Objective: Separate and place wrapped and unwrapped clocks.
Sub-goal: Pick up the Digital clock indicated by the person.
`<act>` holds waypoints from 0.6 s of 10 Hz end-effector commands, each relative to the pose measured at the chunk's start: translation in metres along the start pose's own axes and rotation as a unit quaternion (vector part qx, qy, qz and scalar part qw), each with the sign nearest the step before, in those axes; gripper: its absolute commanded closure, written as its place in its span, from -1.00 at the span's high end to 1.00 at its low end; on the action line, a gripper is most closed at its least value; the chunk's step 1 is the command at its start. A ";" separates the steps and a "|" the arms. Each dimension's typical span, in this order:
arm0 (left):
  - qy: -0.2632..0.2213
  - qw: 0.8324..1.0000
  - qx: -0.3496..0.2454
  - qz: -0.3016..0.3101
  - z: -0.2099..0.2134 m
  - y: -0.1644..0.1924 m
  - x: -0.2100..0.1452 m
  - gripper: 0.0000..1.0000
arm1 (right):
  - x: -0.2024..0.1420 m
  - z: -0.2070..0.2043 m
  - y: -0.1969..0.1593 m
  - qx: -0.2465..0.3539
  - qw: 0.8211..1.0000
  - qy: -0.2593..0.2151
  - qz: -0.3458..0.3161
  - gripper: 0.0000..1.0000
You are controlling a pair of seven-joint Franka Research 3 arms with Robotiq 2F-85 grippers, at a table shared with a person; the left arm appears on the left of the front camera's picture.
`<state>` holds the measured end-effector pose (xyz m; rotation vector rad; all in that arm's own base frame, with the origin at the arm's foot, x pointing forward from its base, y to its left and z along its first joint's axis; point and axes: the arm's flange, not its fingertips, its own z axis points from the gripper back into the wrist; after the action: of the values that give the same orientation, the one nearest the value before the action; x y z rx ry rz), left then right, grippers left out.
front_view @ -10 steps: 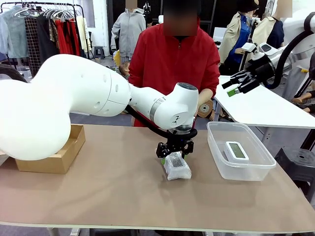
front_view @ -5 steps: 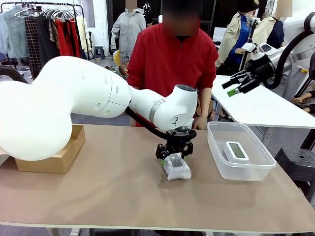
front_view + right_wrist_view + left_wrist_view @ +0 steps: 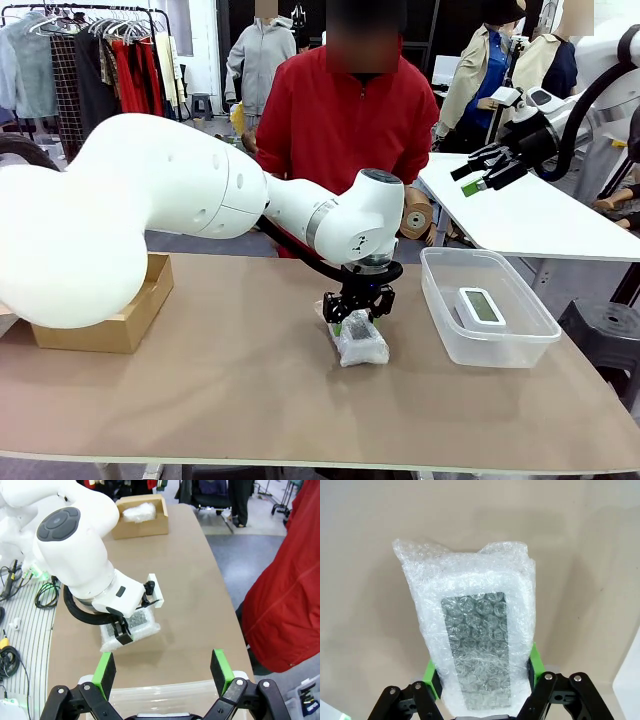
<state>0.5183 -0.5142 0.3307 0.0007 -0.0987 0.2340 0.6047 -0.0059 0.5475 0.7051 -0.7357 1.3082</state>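
My left gripper (image 3: 482, 672) is clamped on the wrapped clock (image 3: 472, 635), centre of the front frame on the table (image 3: 200, 390); right gripper (image 3: 162, 667) spread wide, holding nothing. Risk: slick bubble wrap could slide between pads when lifting.

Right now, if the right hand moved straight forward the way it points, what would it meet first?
Probably the clear plastic tub, whose near rim lies just beyond the open right hand. Past it lies the bare table. The bubble-wrapped clock in the left hand sits farther on, slightly off line; depth is unclear.
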 end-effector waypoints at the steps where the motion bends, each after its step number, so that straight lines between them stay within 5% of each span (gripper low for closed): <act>1: -0.011 1.000 0.010 -0.006 0.003 0.006 0.000 -0.52 | 0.003 0.001 0.000 -0.001 1.000 0.000 0.001 1.00; 2: -0.010 1.000 0.011 -0.017 0.008 0.008 -0.001 -0.91 | 0.003 0.001 0.000 -0.001 1.000 0.000 0.001 1.00; 6: -0.036 0.996 0.011 -0.085 0.061 0.022 -0.004 -1.00 | 0.003 0.001 0.000 -0.001 1.000 0.000 0.001 1.00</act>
<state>0.5127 -0.5076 0.3738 0.0276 -0.1370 0.1279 0.6047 -0.0058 0.5475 0.7052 -0.7356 1.3082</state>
